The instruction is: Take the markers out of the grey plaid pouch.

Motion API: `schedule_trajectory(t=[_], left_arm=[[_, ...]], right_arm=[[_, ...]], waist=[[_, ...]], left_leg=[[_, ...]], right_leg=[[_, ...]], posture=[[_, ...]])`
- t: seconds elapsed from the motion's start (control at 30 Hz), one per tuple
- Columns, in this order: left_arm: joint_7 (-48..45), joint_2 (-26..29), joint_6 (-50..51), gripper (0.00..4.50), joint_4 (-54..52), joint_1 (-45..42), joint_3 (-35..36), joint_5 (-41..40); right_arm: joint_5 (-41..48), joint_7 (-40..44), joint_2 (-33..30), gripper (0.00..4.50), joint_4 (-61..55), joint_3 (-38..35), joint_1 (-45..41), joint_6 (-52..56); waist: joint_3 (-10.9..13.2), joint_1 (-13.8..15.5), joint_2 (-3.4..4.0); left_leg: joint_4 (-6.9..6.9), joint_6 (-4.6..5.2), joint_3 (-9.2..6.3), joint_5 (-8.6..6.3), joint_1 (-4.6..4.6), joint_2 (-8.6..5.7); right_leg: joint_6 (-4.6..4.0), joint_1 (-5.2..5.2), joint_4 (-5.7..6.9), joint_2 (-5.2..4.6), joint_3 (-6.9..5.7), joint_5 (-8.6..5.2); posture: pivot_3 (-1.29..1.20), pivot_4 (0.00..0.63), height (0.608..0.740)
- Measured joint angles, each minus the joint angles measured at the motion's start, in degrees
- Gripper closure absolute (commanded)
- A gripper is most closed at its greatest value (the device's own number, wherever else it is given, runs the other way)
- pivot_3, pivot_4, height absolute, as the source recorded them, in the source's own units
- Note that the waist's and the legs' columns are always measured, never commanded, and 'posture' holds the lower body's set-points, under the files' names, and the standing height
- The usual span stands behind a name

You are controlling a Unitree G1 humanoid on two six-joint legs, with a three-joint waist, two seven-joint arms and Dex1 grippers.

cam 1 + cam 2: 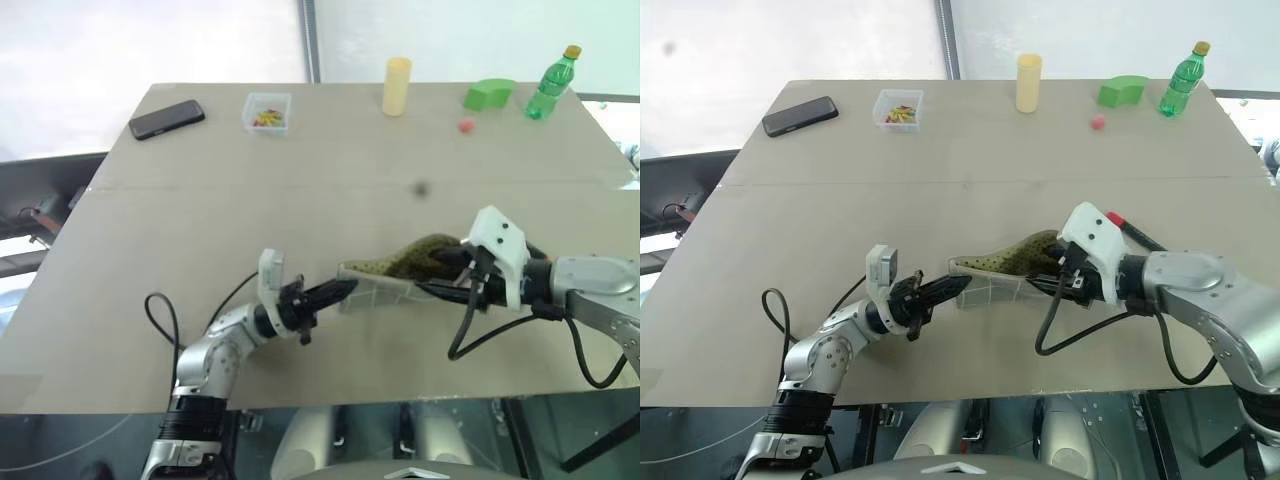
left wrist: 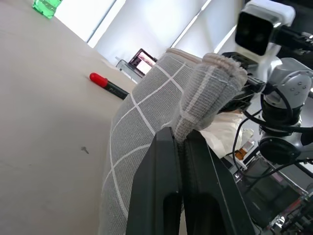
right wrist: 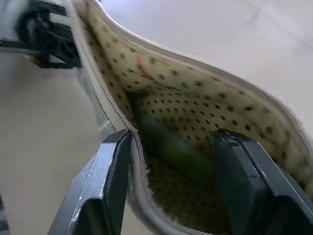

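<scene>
While the pouch lies open near the front of the table, the scene reads as follows.

Pouch: the grey plaid pouch lies between the two grippers on the table, its mouth spread toward the right arm and its yellowish dotted lining showing.

Left gripper: the left gripper has its black fingers pressed together, pinching the closed end of the pouch; in the left wrist view a fold of grey fabric sits squeezed between the fingers.

Right gripper: the right gripper stands partly open at the pouch mouth, one finger outside the near wall and the other inside against the lining; it grips nothing.

Green marker: the light green marker lies inside the pouch, on the lining between the right fingers.

Red marker: the red marker lies out on the table just behind the right wrist, red cap and black barrel.

Far edge: a black phone, a small clear box, a yellow cylinder, a green block, a green bottle.
</scene>
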Motion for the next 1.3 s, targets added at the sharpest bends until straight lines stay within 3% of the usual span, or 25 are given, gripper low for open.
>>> schedule_trajectory(t=[0.1, 0.2, 0.3, 0.47, 0.63, 0.77, 1.0, 1.17, 1.3], left_arm=[[-0.8, 0.2, -1.2, 4.5, -0.2, 0.4, -0.8, 0.9], [-0.9, 0.1, -2.0, 4.5, -0.6, 0.8, -1.1, 1.0], [-0.8, 0.1, -2.0, 4.5, -0.9, 1.1, -1.1, 1.0], [1.2, -0.2, 2.7, 4.5, -1.4, 1.1, 0.3, -1.4], [3.5, -0.4, 8.8, 4.5, -0.6, -0.2, 2.3, -4.9], [3.7, -0.2, 11.6, 4.5, 0.1, -0.9, 3.3, -6.0], [4.3, -0.5, 13.0, 4.5, 0.5, -0.1, 4.2, -6.2], [6.1, -1.2, 12.9, 4.5, 0.1, 0.9, 4.8, -6.2], [6.7, -1.6, 12.9, 4.5, -1.0, 1.8, 4.7, -6.2]], right_arm=[[3.9, -1.0, 3.9, 1.84, 5.5, -1.2, -2.6, 4.7], [3.2, -1.0, 2.7, 1.84, 6.8, 0.5, -4.3, 5.2], [-2.3, 0.0, -0.6, 1.84, 5.3, 6.4, -4.7, -0.5], [-19.5, 2.7, -4.8, 1.84, 3.1, 23.3, -7.4, -15.5], [-32.4, 4.9, -2.0, 1.84, 9.3, 34.3, -13.0, -24.1], [-41.7, 7.1, 4.2, 1.84, 20.1, 40.1, -17.9, -30.6], [-50.4, 5.2, 15.7, 1.84, 35.3, 41.8, -20.1, -42.0], [-56.0, 5.5, 16.5, 3.29, 38.2, 41.9, -19.5, -48.4], [-56.4, 7.0, 14.8, 3.42, 35.1, 38.3, -16.5, -48.1]], waist=[[0.0, -0.1, 0.02], [0.0, 0.0, 0.03], [0.0, 0.0, 0.05], [0.0, -0.3, 0.09], [-0.1, -0.3, 0.09], [-0.1, -0.3, 0.08], [-0.2, -1.2, -0.11], [-0.6, -1.7, -0.31], [-0.8, -1.2, -0.51]], left_leg=[[0.0, 0.0, 0.0, 0.0, 0.01, 0.0], [0.0, 0.02, 0.0, -0.01, 0.0, 0.0], [-0.01, 0.06, 0.0, -0.04, -0.01, -0.02], [0.0, 0.06, 0.01, -0.03, 0.03, 0.0], [0.06, -0.22, 0.02, 0.14, 0.11, 0.0], [0.04, -0.3, 0.03, 0.19, 0.22, 0.02], [-0.15, -0.68, 0.08, 0.14, 0.89, 0.09], [-0.13, -0.6, 0.07, 0.04, 1.2, 0.1], [-0.13, -0.63, 0.02, 0.05, 1.18, 0.1]], right_leg=[[-0.01, 0.01, 0.0, 0.0, 0.0, 0.01], [-0.02, 0.01, -0.01, -0.01, 0.0, 0.01], [-0.01, -0.01, -0.03, 0.0, 0.01, 0.0], [0.23, -0.01, -0.02, 0.05, 0.03, -0.13], [0.26, 0.05, 0.02, 0.1, 0.02, -0.14], [0.24, 0.12, 0.1, 0.17, 0.04, -0.13], [0.23, 0.58, 0.17, 0.25, 0.19, -0.15], [-0.1, 0.65, 0.47, 0.22, 0.34, -0.2], [-0.11, 0.63, 0.53, 0.16, 0.32, -0.21]], posture=[[0.0, 0.15, 0.74], [0.0, 0.15, 0.74], [0.0, 0.15, 0.74], [0.0, 0.15, 0.74], [0.0, 0.15, 0.74], [0.0, 0.15, 0.74], [0.0, 0.15, 0.74], [0.0, 0.15, 0.74], [0.0, 0.15, 0.74]])
